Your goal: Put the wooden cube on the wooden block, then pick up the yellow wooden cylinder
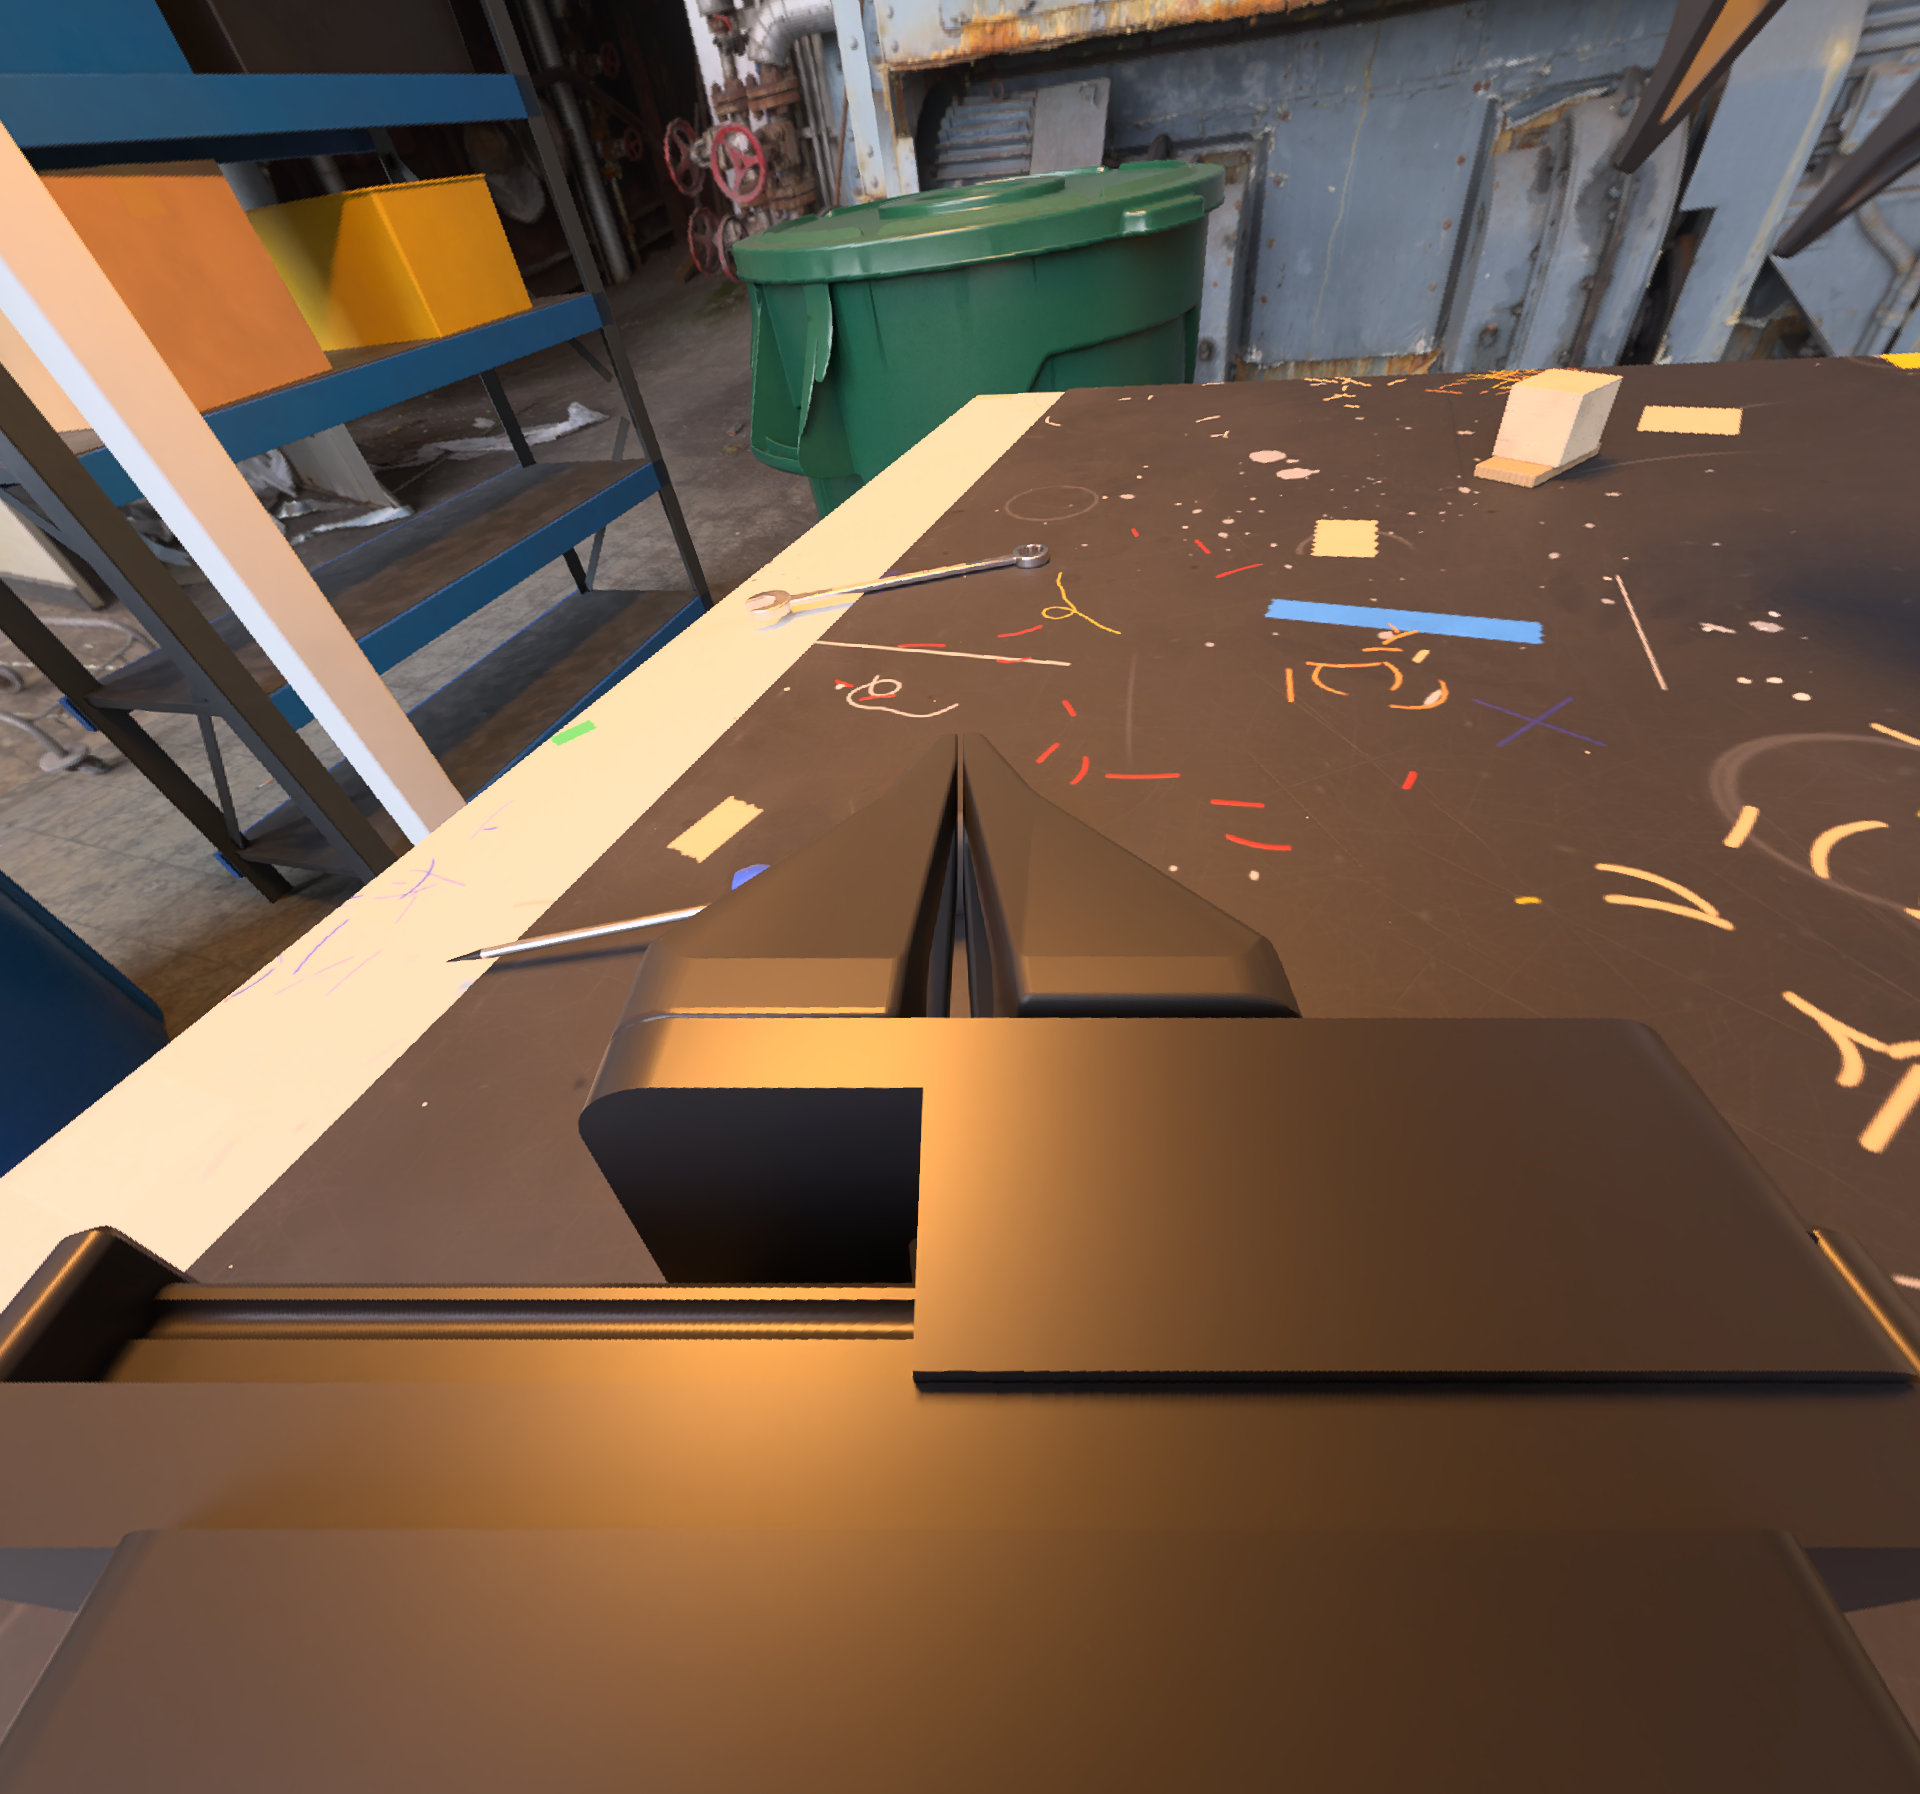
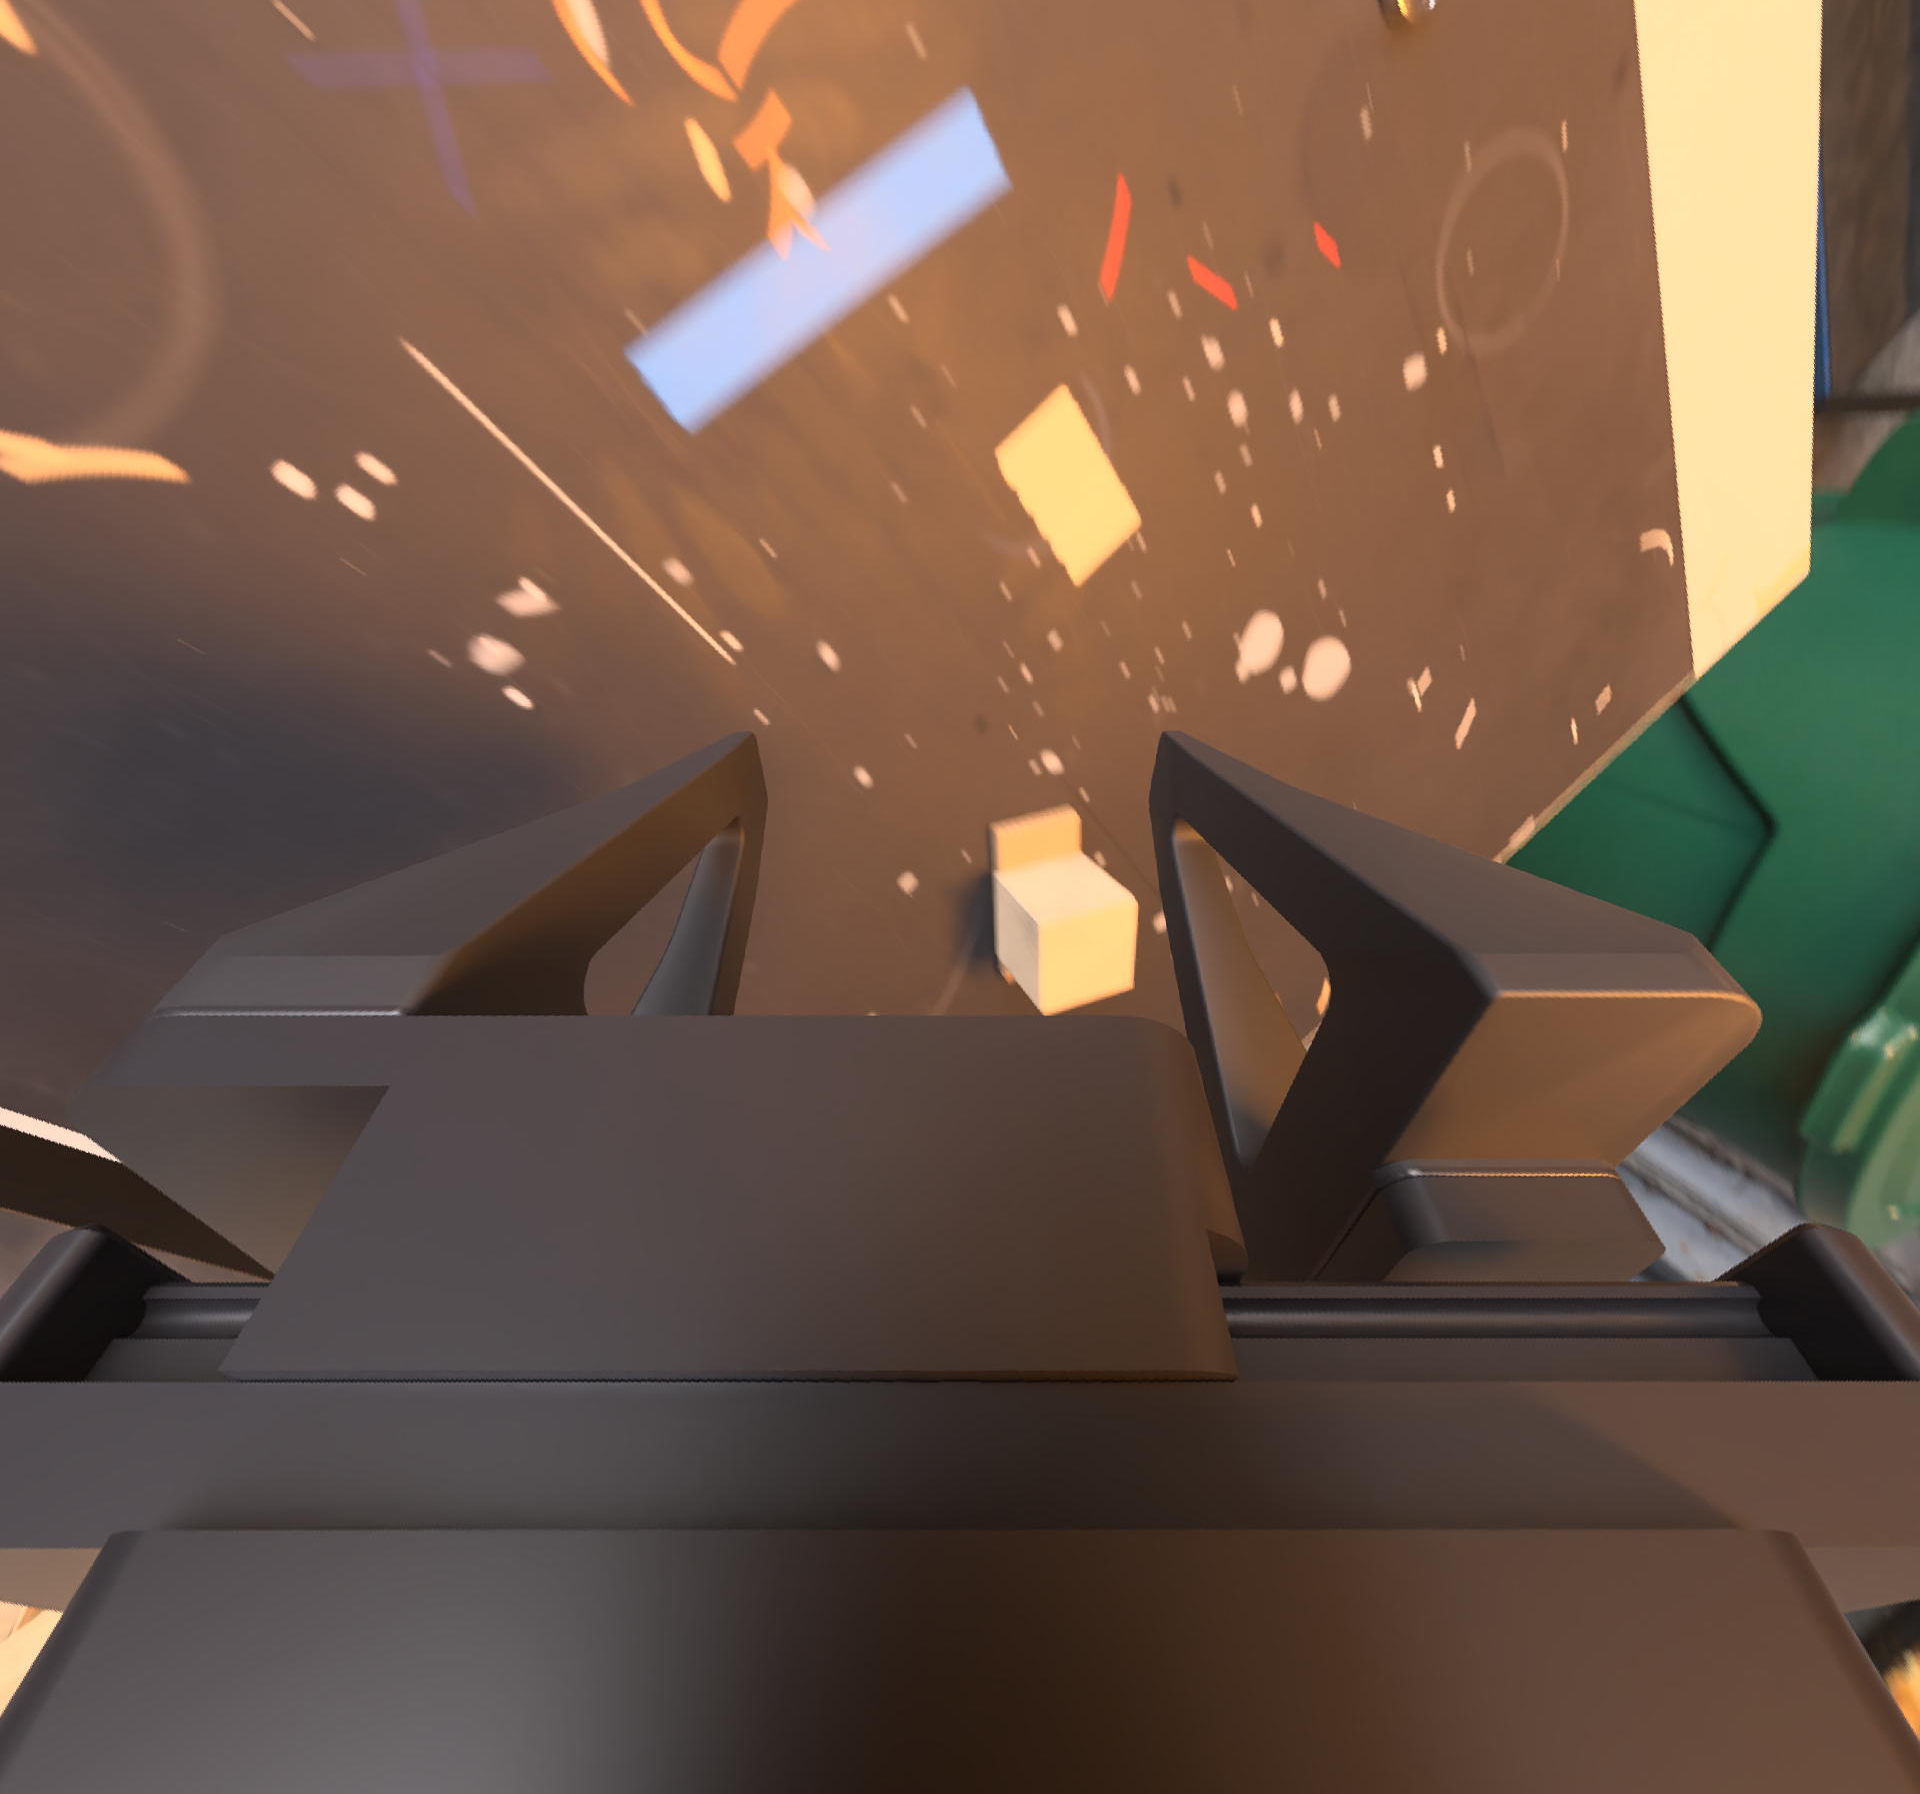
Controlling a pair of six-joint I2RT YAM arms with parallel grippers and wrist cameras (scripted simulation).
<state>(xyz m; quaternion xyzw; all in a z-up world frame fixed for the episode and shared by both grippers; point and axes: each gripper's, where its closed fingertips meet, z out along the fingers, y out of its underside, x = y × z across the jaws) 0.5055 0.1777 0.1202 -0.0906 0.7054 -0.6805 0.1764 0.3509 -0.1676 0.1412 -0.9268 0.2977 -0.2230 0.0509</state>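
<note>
Two pale pieces sit stacked at one o'clock on the table [image 1: 1195, 913]: the wooden cube [image 1: 1555, 417] rests on the flat wooden block [image 1: 1519, 470]. Both look light, stiff and smooth-sided, best pinched across opposite flat faces. Left gripper [image 1: 958, 757] is clenched on nothing; right gripper [image 2: 956, 757] hangs released above the cube. No yellow cylinder is in view.
</note>
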